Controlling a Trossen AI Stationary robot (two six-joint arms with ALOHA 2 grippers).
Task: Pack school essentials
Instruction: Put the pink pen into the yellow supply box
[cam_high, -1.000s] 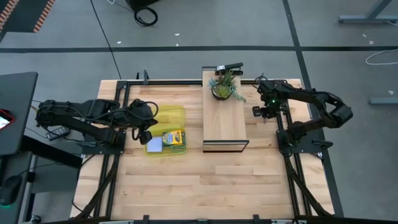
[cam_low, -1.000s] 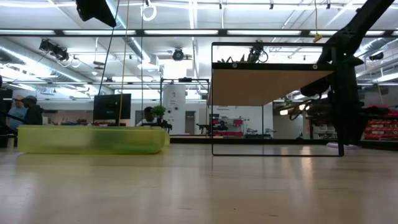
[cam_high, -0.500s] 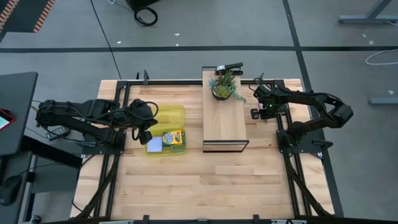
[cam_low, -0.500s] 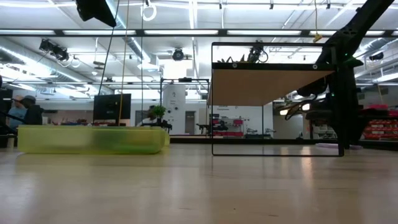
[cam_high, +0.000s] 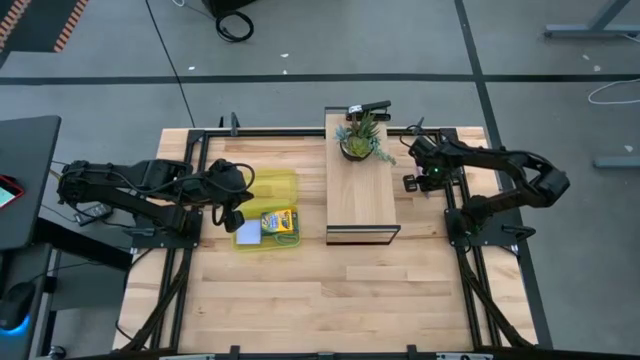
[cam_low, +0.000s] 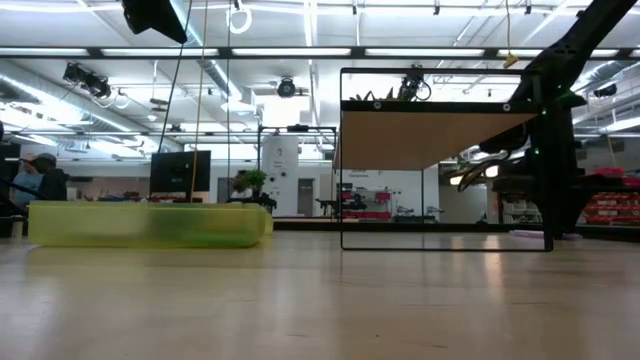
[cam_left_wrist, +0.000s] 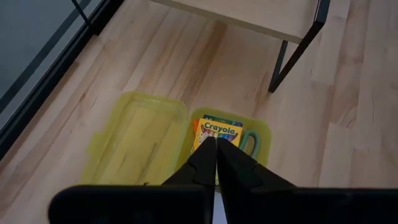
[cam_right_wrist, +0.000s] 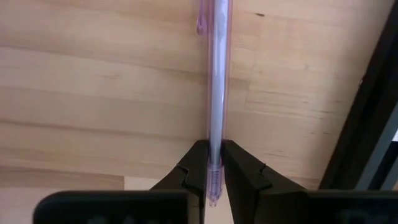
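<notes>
My right gripper stood low over the table just right of the wooden shelf, its two fingers pressed together on the thin purple pen, which ran straight out ahead between them above the wood. My left gripper hung above the open yellow case with its fingers together and nothing between them. The yellow-green crayon box lay inside that case, beside the pale blue square notepad.
</notes>
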